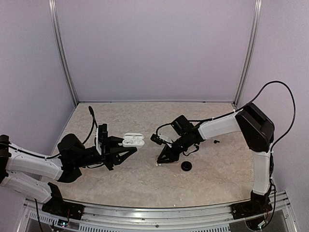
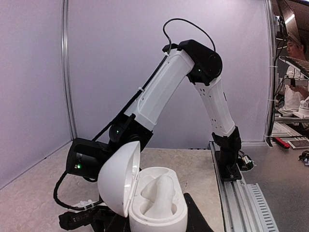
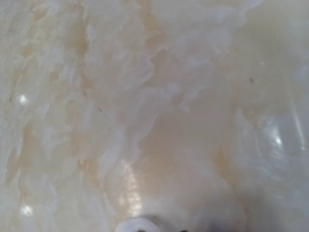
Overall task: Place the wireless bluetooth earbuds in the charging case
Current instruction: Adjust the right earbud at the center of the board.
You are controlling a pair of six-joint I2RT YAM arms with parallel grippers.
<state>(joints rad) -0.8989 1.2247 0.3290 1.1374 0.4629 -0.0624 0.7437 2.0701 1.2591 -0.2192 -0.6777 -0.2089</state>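
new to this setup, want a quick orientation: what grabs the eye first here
The glossy white pebble-shaped charging case, its hinged lid swung open, shows at the bottom of the left wrist view, held in the left arm's jaws left of table centre. Opposite, the right arm's jaws hang low over the beige marbled table by a tiny white plastic earbud, with a black round disc just to their right.

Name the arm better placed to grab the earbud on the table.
Right. The right tool hangs low over the white earbud, while the left tool is occupied holding the open charging case.
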